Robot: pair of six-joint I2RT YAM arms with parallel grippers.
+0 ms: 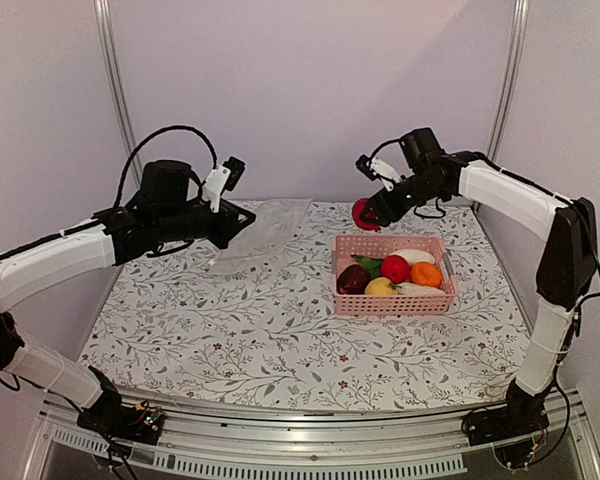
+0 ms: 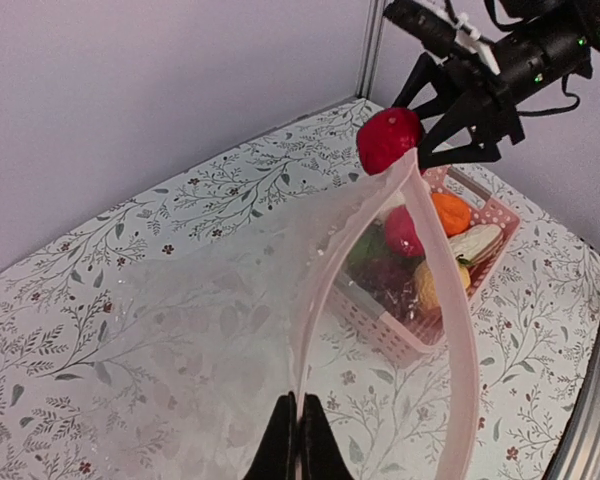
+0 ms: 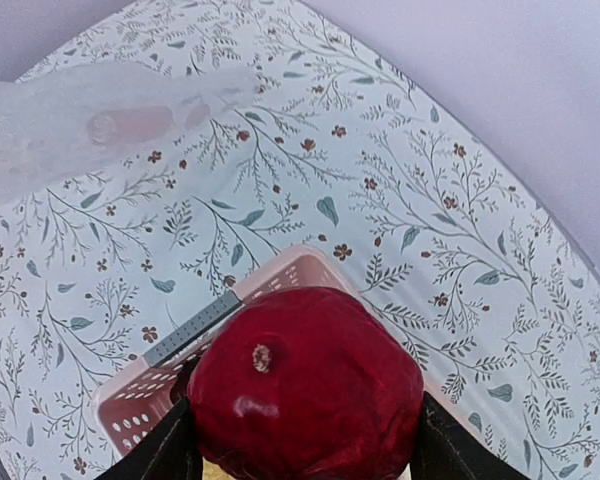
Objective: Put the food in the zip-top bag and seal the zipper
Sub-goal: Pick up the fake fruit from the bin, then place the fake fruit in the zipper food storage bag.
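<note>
My left gripper [image 2: 298,425] is shut on the zipper [image 2: 315,300], the whitish-pink strip along the mouth of the clear zip-top bag [image 1: 262,228]. It holds that edge up, so the mouth gapes towards the basket, and the bag [image 2: 180,340] hangs in the air. My right gripper [image 1: 372,211] is shut on a dark red toy fruit [image 3: 305,385] above the far left corner of the pink basket [image 1: 442,303]. That fruit also shows in the top view [image 1: 363,212] and the left wrist view [image 2: 387,139]. Several more toy foods lie in the basket: a red ball [image 1: 394,268], maroon, yellow, orange, white and green pieces.
The floral tablecloth [image 1: 260,340] covers the table. Grey walls with metal posts [image 1: 115,85] stand at the back and sides. The basket's rim [image 3: 140,395] lies below my right gripper.
</note>
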